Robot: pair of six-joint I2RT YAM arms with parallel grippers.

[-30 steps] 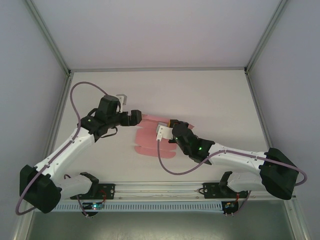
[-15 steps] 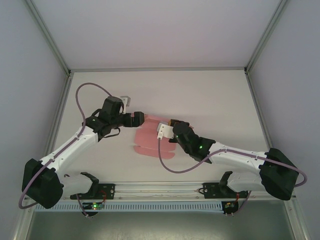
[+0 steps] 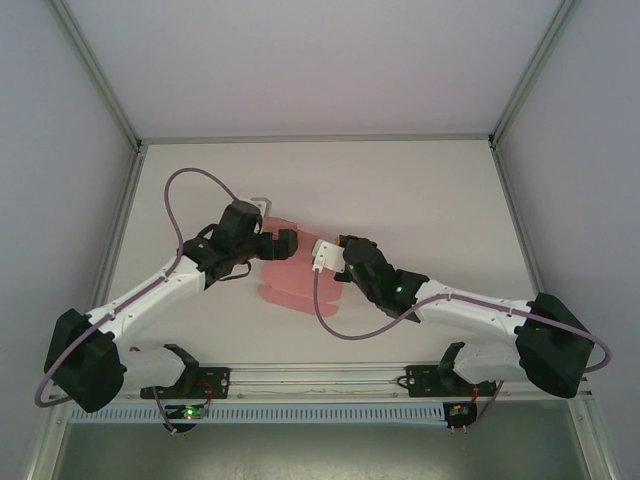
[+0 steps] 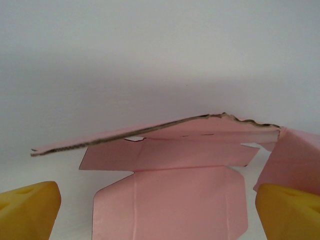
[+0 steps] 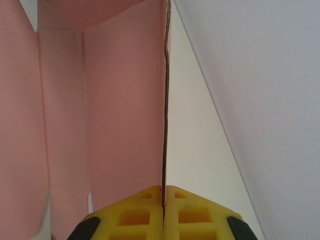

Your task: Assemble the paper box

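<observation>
The paper box (image 3: 288, 282) is a pink die-cut sheet lying mostly flat mid-table, with one panel lifted. My right gripper (image 3: 336, 248) is shut on the thin edge of that lifted panel (image 5: 125, 110), and its yellow fingertips (image 5: 145, 210) pinch the card between them. My left gripper (image 3: 291, 242) hovers open at the sheet's far left corner. In the left wrist view its yellow fingertips (image 4: 31, 209) sit wide apart at the bottom corners. Between them are the flat flaps (image 4: 175, 200), and beyond is the raised panel's ragged edge (image 4: 165, 124).
The white table (image 3: 430, 200) is enclosed by grey walls and metal frame posts (image 3: 95, 75). A rail (image 3: 320, 378) with the arm bases runs along the near edge. Purple cables (image 3: 190, 178) loop above both arms.
My left arm has swung right, so its open gripper is now at the sheet's corner. My right gripper has turned slightly, still holding the panel, and the sheet has slid left.
</observation>
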